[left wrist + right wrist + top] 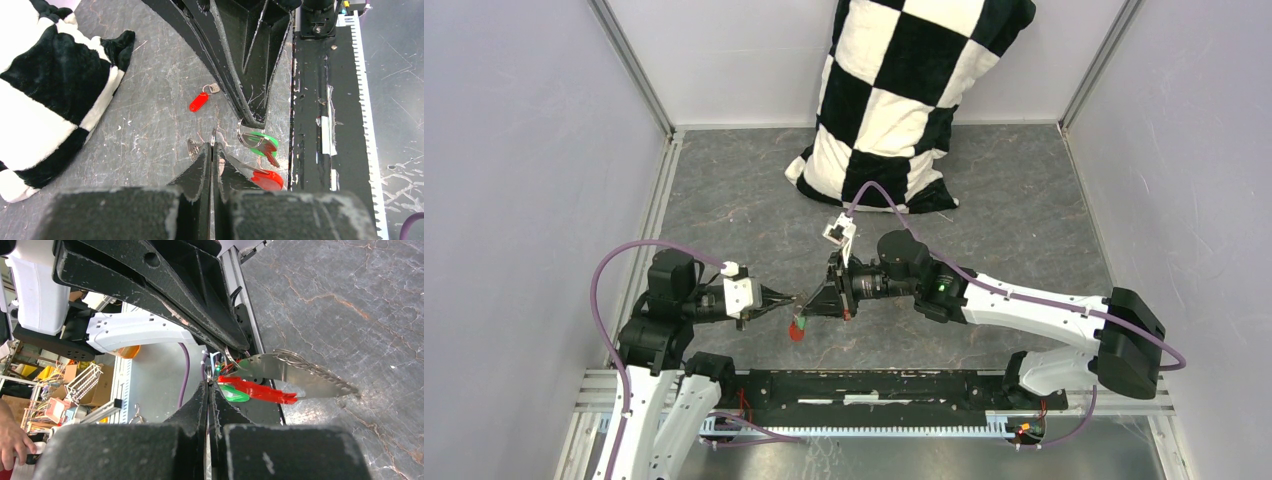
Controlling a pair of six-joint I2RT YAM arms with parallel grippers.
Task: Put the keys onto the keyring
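Both grippers meet tip to tip well above the table. My left gripper (pixel 792 298) (pixel 212 146) is shut on a thin wire ring of the keyring. A red-and-grey fob (pixel 267 179) (pixel 300 374) lies loose on the table. My right gripper (pixel 812 303) (pixel 208 384) is shut on another wire ring (pixel 242 137). The green-headed key (pixel 260 140) (pixel 234 394) hangs at that ring. The red-headed key (pixel 199 101) (pixel 847 315) hangs beside the green-headed one.
A black-and-white checkered pillow (pixel 894 90) (pixel 45 100) leans at the back of the grey table. A black rail (pixel 894 385) (pixel 310 125) runs along the near edge, close to the hanging keys. Grey walls close in both sides.
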